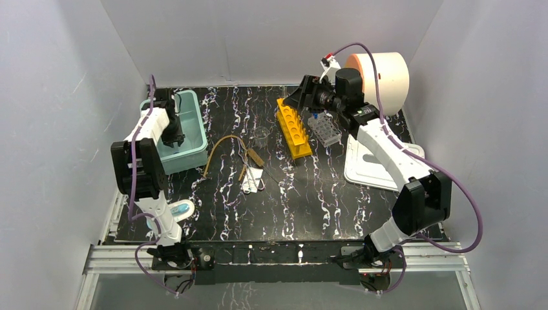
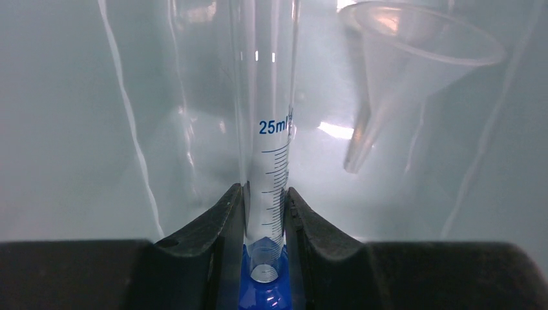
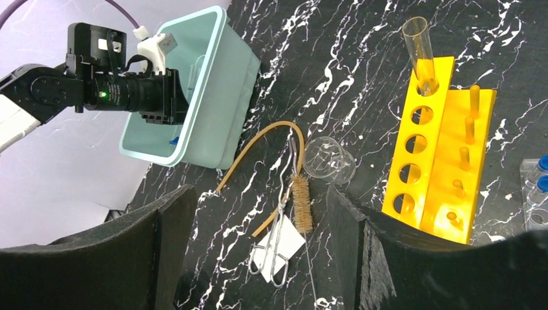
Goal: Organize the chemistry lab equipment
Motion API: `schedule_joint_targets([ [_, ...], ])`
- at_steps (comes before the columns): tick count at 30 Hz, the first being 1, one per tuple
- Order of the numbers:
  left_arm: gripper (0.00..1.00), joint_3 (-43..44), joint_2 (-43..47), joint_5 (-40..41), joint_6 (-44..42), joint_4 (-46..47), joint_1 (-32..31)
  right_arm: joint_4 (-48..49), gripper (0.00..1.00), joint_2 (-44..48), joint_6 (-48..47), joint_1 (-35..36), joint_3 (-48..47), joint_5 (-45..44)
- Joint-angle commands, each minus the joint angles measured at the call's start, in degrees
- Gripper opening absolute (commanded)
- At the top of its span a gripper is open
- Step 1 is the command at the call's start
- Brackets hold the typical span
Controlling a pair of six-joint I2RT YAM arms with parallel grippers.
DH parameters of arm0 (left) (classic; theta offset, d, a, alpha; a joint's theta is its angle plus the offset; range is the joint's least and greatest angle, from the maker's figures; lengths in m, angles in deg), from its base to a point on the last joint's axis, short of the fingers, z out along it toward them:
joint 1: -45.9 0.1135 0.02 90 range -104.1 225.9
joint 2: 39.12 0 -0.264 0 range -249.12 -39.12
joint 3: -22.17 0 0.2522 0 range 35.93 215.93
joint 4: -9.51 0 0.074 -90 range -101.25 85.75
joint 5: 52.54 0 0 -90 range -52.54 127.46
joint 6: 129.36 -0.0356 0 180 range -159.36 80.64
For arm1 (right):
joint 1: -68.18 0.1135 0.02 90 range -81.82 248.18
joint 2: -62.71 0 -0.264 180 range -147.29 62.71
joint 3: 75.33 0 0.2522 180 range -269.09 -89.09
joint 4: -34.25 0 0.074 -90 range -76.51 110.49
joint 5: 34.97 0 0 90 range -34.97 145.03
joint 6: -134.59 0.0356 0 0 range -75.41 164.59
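left claw (image 2: 265,197) clamps graduated cylinder (image 2: 266,97)

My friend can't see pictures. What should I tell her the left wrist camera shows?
The left gripper is shut on a clear measuring cylinder marked 25 ml, which has a blue base. Behind it are the pale walls of a teal bin. A clear funnel sits to the right, wide end up and spout pointing down.
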Motion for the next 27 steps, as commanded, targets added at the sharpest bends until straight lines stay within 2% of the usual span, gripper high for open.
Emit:
schedule_joint_targets([
  [1,0.0,0.9,-2.1,5.0,-1.3,0.5,1.5,1.2,0.81,-0.3,-0.9,-0.3,-3.1,0.2],
  [7,0.0,1.5,-4.1,7.9,-1.3,0.7,2.8,1.2,0.81,-1.0,-0.8,-0.3,-3.4,0.3],
  [9,0.03,1.6,-4.6,7.9,-1.0,0.8,2.8,1.4,0.81,-1.2,-0.6,-0.3,-3.3,0.4],
  [13,0.14,2.3,-5.6,7.7,-0.5,0.6,2.8,1.5,0.8,-1.5,-0.9,-0.3,-3.3,0.3],
  [16,0.27,2.5,-5.7,8.6,0.2,0.5,2.8,-0.2,0.78,-1.5,-3.4,0.0,-3.2,-2.4],
  [25,0.45,2.8,-2.4,9.4,2.3,-0.3,2.7,-3.8,0.76,-0.3,-9.8,2.4,-1.5,-10.4],
  [27,0.57,2.6,-0.7,9.7,3.0,-0.3,2.7,-4.7,0.76,-0.2,-11.5,3.6,-1.5,-11.5],
])
